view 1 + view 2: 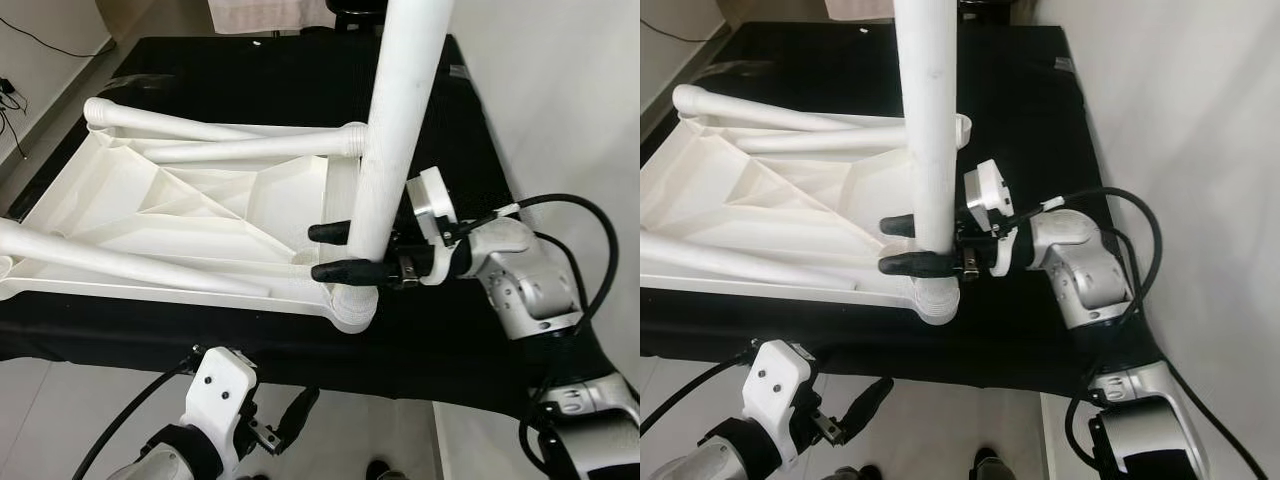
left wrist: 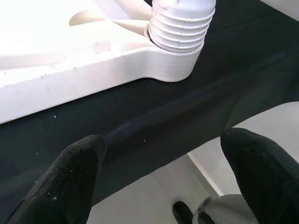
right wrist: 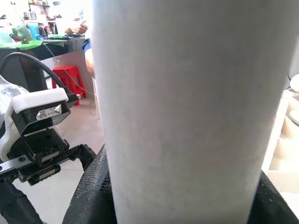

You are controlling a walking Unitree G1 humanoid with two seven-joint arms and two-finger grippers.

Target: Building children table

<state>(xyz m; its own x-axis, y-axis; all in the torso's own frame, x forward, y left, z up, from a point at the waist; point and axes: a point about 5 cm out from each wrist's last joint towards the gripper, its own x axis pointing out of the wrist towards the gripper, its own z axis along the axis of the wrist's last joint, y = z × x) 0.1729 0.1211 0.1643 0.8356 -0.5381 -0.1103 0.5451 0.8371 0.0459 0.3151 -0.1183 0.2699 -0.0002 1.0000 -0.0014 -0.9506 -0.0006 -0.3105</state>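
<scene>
Left eye view: right end effector [image 1: 335, 251] clamped around upright white leg [image 1: 398, 120] in tabletop [image 1: 150, 205] socket.

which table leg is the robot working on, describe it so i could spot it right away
On the black cloth lies a white tabletop, upside down. At its near right corner, a white leg stands upright in the threaded socket, with the right gripper closed around it. The other legs slant low across the tabletop; this one rises straight up.

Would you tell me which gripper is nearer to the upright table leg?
Right. The right gripper is shut on the upright leg just above its socket; the left gripper hangs open in front of the table edge, apart from it.
</scene>
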